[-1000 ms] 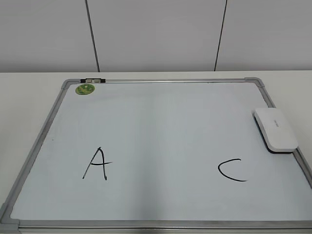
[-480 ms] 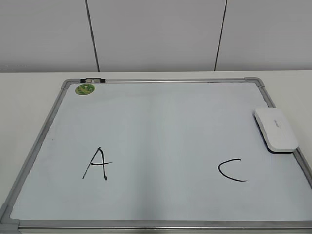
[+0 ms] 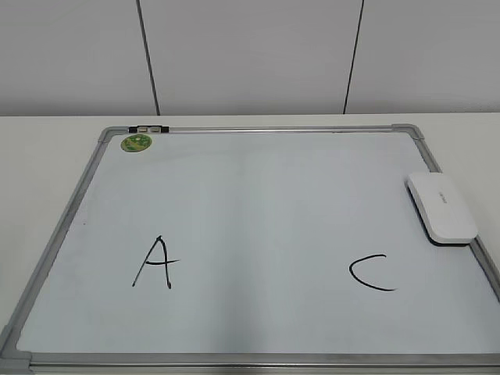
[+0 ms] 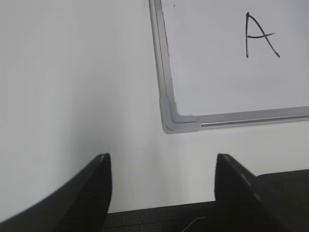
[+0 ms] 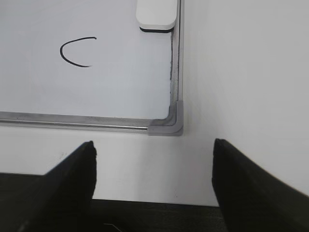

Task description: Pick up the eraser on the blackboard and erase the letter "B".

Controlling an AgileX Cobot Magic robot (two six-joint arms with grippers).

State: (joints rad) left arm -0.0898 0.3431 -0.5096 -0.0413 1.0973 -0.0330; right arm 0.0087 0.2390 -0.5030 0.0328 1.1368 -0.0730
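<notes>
Both pincers sit spread wide with nothing between the fingers, the left pincer (image 4: pixel 161 186) over bare table (image 4: pixel 72 87) just off the near-left corner of the whiteboard (image 3: pixel 258 129), the right pincer (image 5: pixel 153 181) just off its near-right corner. On the whiteboard the "A" (image 3: pixel 155 262) is near-left and the "C" (image 3: pixel 373 273) near-right, the stretch between them bare. Farther back the eraser (image 3: pixel 441 207) lies flat against the whiteboard's right frame, beyond the "C", and a round green magnet (image 3: pixel 136 143) sits at the far-left corner
</notes>
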